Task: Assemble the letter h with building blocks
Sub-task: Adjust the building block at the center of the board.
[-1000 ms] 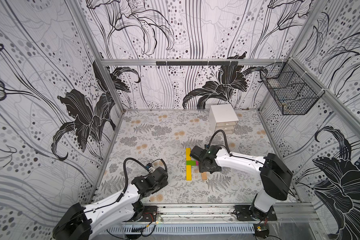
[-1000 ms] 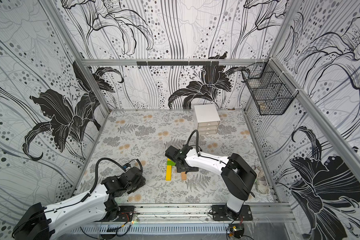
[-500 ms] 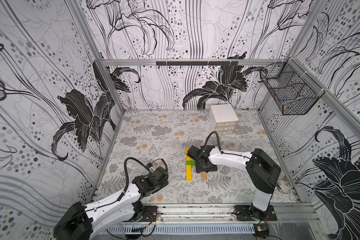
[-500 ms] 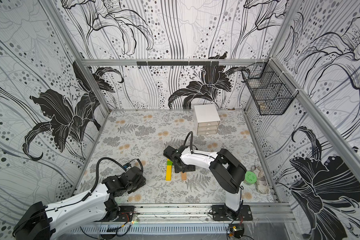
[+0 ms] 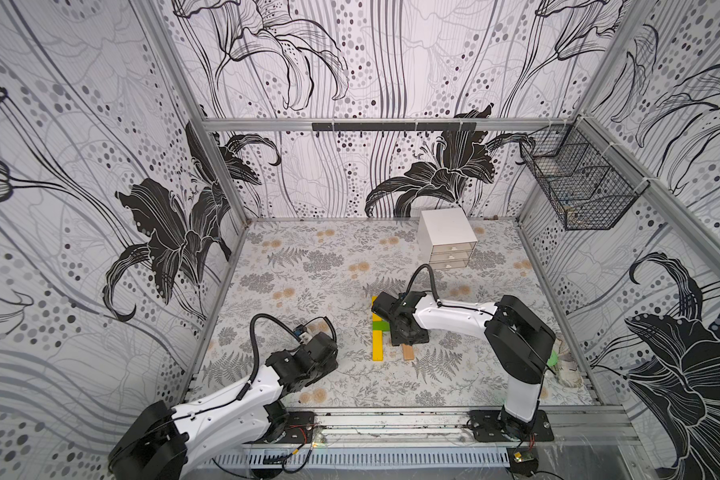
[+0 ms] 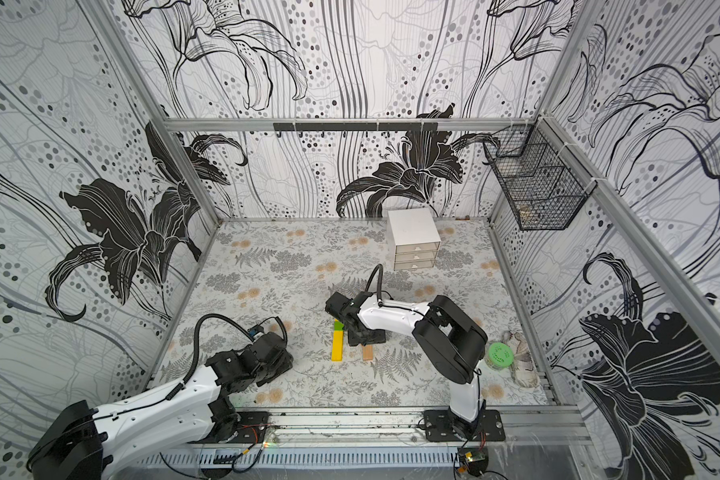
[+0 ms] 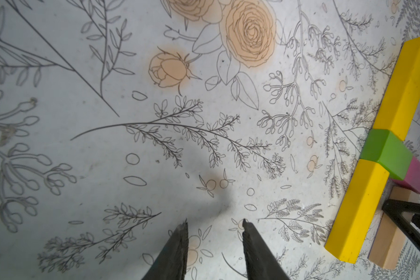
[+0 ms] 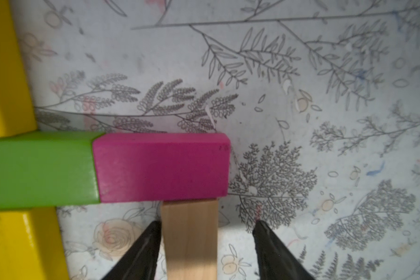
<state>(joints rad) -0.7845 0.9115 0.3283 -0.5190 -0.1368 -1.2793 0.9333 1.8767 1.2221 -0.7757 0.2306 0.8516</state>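
The flat block letter h (image 5: pixel 378 347) is lying on the counter (image 5: pixel 308 266), its yellow-green-yellow stem (image 6: pixel 337 347) running 12 to 6, short magenta block (image 8: pixel 160 167) pointing to 3, tan wood leg (image 8: pixel 189 242) pointing to 6. The right claw (image 8: pixel 207 221) is straddling that leg, spread. The left claw (image 7: pixel 215 221) is hanging spread, empty, at 8.
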